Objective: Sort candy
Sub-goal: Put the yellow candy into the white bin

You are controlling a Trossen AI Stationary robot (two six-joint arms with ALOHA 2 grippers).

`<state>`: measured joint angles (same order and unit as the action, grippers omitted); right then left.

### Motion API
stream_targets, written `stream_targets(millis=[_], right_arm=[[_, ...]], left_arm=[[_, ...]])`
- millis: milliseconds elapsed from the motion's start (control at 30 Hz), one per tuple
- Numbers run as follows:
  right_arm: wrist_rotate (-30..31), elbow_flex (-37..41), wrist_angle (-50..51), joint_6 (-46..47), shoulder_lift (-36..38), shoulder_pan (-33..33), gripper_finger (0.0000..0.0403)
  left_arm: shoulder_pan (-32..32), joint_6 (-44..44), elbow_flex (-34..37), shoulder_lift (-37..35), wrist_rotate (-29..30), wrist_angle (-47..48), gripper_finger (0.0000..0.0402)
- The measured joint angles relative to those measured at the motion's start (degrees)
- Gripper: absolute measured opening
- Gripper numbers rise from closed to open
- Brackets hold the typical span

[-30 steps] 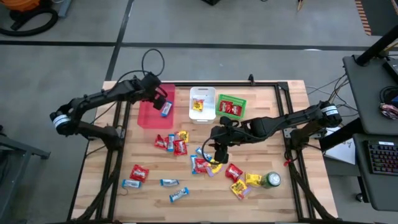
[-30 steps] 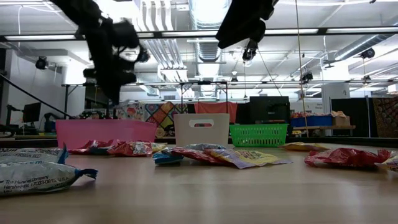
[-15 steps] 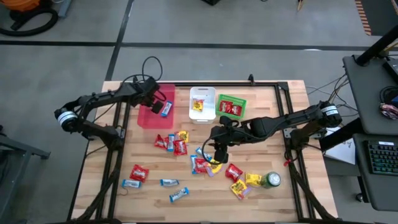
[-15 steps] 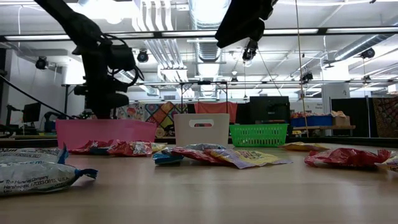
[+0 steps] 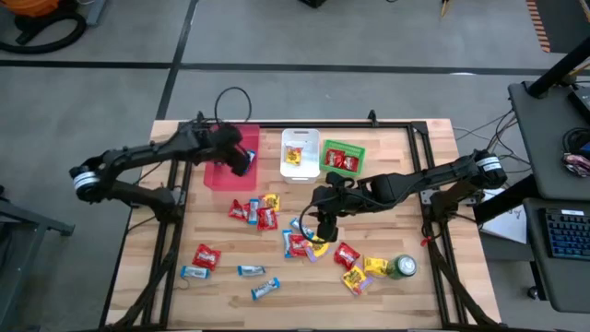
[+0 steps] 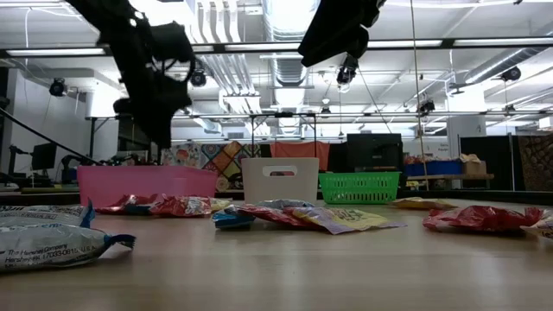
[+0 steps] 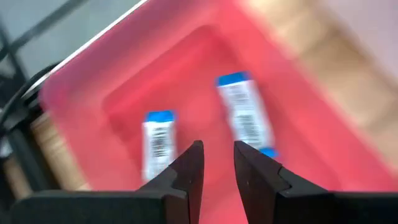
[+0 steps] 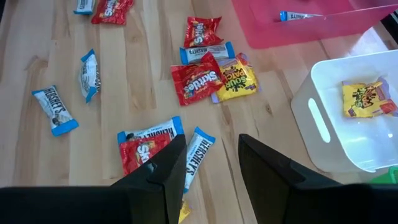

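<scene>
the left gripper (image 7: 216,163) hangs over the pink bin (image 5: 221,175), jaws parted a little with nothing between them. two blue-and-silver bars (image 7: 244,116) lie on the bin floor below it. the right gripper (image 8: 209,163) hovers above the middle of the table (image 5: 406,194), jaws apart and empty, directly over a blue bar (image 8: 196,151) and a red packet (image 8: 142,151) in the central cluster.

the rest of the candy (image 5: 267,214) is scattered across the wood. one yellow packet (image 8: 365,98) sits in the white bin (image 5: 300,153), and red packets lie in the green bin (image 5: 343,157).

likely faults from here:
- the wrappers under the right gripper overlap, so a descent could pinch two colours together and mis-sort one.
- flat packets may slide away from the fingers instead of lifting.
- the green can (image 5: 402,267) stands beside the packets near the table's right front corner, so a reach there could knock it over.
</scene>
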<state>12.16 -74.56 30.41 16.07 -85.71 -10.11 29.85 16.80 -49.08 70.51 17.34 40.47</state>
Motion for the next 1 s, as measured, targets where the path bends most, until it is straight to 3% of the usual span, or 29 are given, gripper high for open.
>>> stream_targets(millis=[333,633,800,1000], right_arm=[[-0.03,0.00,0.00,3.76,0.00,0.00,0.0137],[-0.63,0.00,1.20,10.69,0.00,-0.15,0.0137],[-0.68,0.00,3.49,15.49,-0.69,-0.37,0.0137],[-3.80,0.04,5.88,20.61,-4.80,-0.39,0.0137]], left_arm=[[-27.61,10.08,0.00,-8.32,0.37,-1.85,0.0072],[-52.00,18.46,0.04,-5.26,10.55,-6.39,0.0072],[-59.96,18.74,0.07,-0.61,11.23,-9.20,0.0072],[-63.92,18.73,0.11,4.90,11.23,-11.27,0.0072]])
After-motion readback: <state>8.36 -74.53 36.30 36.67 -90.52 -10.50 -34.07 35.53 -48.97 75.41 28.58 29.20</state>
